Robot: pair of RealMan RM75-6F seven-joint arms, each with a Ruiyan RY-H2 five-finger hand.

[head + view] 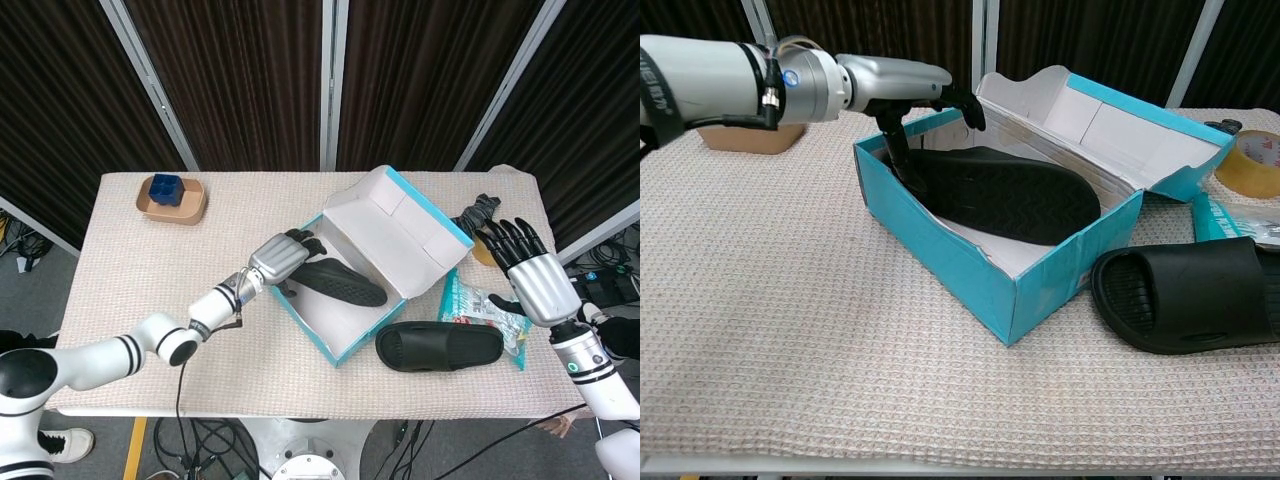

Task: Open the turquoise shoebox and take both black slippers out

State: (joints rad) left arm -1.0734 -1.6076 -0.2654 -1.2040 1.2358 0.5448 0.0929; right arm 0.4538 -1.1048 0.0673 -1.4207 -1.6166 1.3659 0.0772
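The turquoise shoebox (298, 318) (940, 262) stands open at mid-table, its lid (400, 232) (1090, 120) folded back. One black slipper (335, 281) (995, 192) lies sole up inside it. The other black slipper (440, 347) (1188, 293) lies on the table by the box's right side. My left hand (283, 256) (902, 82) reaches over the box's left corner. Its thumb points down by the slipper's near end, its fingers are spread above, and nothing is gripped. My right hand (530, 272) hovers open, fingers spread, above the table's right edge.
A tan tray (172, 205) (740, 137) with a blue box sits at the back left. A tape roll (1250, 163), a turquoise packet (478, 310) (1208, 216) and a dark cloth (478, 209) lie right of the box.
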